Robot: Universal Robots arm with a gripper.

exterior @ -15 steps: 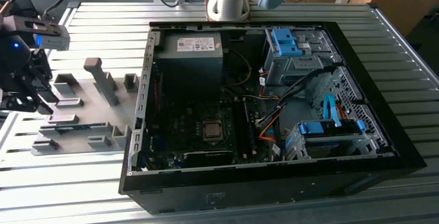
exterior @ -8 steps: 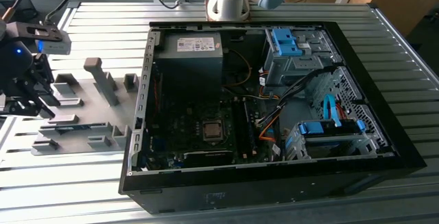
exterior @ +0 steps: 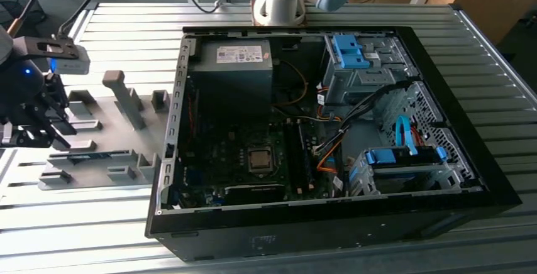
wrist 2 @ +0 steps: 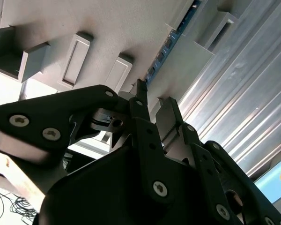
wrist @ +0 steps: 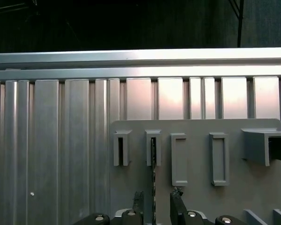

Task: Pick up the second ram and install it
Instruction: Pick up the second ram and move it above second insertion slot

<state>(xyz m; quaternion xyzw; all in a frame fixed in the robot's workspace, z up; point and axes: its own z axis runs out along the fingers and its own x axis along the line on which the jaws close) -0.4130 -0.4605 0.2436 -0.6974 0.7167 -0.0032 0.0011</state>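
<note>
Gripper [wrist: 157, 199] jaws stand apart either side of the second ram [wrist 2: 170, 40], which sits on edge in a slot of the grey fixture plate [wrist: 199, 159]; judged light, stiff but fragile, best pinched gently across its 2 flat faces mid-length

Fixture plate [exterior: 113, 137] on table [exterior: 126, 29], exterior view's left of computer case [exterior: 336, 224], holding ram [wrist 2: 170, 41]

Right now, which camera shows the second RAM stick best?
Second wrist view: the RAM stick shows its green-blue chip-lined edge, standing in the grey fixture ahead of the open gripper. First wrist view gives a thin dark edge-on line; in the exterior view it is too small to tell.
</note>
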